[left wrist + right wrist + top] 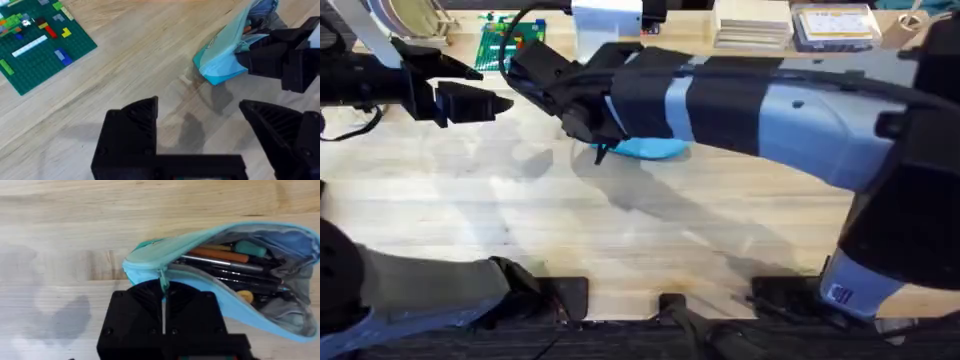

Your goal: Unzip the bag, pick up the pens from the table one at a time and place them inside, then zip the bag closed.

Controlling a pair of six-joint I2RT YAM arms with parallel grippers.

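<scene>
Your pens (225,262) already lie inside the open bag (210,245) at the desk's (620,240) far middle; your right hand (163,297) is clenched on its zipper pull (162,280), the left hand (200,130) released, so closing remains.

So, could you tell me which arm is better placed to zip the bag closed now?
The right. The right gripper is shut on the zipper pull of the open bag, pens inside. The left gripper hangs open, apart from it.
</scene>
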